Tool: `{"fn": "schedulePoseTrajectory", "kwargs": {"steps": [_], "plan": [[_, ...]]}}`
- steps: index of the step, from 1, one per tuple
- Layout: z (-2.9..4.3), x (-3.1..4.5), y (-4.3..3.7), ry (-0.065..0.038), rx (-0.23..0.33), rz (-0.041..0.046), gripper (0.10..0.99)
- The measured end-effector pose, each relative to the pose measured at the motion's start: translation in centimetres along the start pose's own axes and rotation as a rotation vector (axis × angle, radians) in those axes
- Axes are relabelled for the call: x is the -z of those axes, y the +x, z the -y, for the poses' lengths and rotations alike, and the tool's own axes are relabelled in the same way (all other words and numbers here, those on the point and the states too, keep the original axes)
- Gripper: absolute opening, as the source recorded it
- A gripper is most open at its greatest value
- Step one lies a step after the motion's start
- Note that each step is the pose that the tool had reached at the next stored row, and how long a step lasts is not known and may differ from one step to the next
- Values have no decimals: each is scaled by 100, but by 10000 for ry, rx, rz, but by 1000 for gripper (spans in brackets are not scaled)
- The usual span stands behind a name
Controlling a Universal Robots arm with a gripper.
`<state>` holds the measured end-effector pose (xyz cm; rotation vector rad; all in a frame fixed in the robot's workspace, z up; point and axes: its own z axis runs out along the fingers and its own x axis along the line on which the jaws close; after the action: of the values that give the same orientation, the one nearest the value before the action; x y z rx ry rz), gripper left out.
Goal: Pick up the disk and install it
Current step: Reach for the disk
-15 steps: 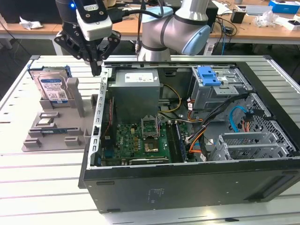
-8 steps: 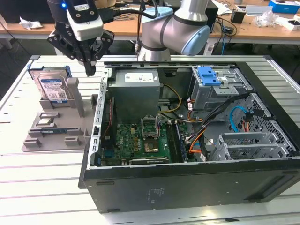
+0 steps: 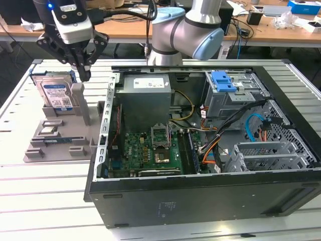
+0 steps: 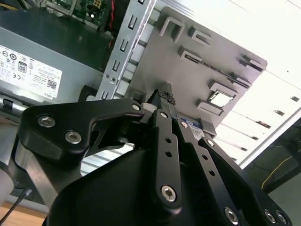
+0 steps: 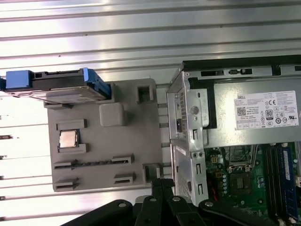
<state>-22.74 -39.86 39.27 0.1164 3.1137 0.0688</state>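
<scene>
Claw [image 3: 84, 75]: my fingers are pressed together and grip nothing. I hang tips down over the holder [image 3: 75, 131], on its side toward the case [image 3: 200, 201]. In both wrist views the tips [image 5: 162, 181] [image 4: 163, 96] meet in a point.

Disk [image 3: 56, 94]: it stands upright on its edge in a slot at one end of the holder, with the label facing along the plate. The blue bracket around it shows edge-on in the first wrist view [image 5: 56, 87]. It is near me and not touching me.

Holder: a grey plate [image 5: 136, 136] with raised blocks and slots. It lies flat on the worktop [image 3: 45, 201].

Chip [image 5: 69, 139]: a small square one that sits in a pocket of the holder, between the disk and the holder's other end.

Case: it is open on top and just beside the holder, its metal frame [image 5: 188, 117] along the holder's edge.

Power supply [image 3: 145, 95]: a grey box with a white label, inside the case in the corner nearest the holder.

Drive cage [image 3: 223, 80]: grey with a blue latch, inside the case and well away from the holder.

Worktop: ribbed metal slats [image 5: 141, 33] running under the holder.
</scene>
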Motion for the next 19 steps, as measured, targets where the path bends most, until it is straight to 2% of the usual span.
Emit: {"fn": "schedulePoseTrajectory", "kwargs": {"steps": [3, 4, 10, 15, 19], "plan": [[-7, -1, 143, -1, -1, 1, 106], [-20, -1, 215, -1, -1, 1, 106], [-80, -1, 426, 1, -3, 0, 106], [-84, 0, 635, 0, -3, 1, 106], [-81, -6, 754, 0, -1, 1, 106]]}}
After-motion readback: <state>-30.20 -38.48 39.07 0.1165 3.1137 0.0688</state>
